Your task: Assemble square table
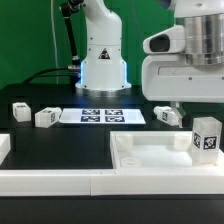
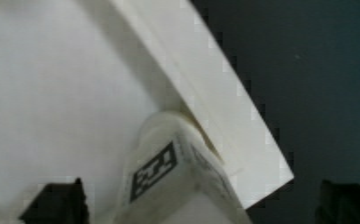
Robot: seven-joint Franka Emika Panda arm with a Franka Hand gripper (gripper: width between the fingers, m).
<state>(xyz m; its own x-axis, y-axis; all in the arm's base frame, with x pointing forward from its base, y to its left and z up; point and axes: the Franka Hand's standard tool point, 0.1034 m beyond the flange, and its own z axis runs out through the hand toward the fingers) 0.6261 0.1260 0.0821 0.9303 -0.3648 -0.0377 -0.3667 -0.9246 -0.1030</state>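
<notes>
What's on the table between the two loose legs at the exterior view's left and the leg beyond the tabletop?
Only the marker board, lying flat, as the exterior view shows.

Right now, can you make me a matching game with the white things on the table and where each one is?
Things:
1. marker board
2. table top
3. leftmost leg
4. rightmost leg

Places:
A. standing on the table top, by its rim
B. on the black table, at the exterior view's far left
C. lying flat in the middle, in front of the robot's base
D. at the front, toward the exterior view's right

Pairs: 1-C, 2-D, 3-B, 4-A.
</notes>
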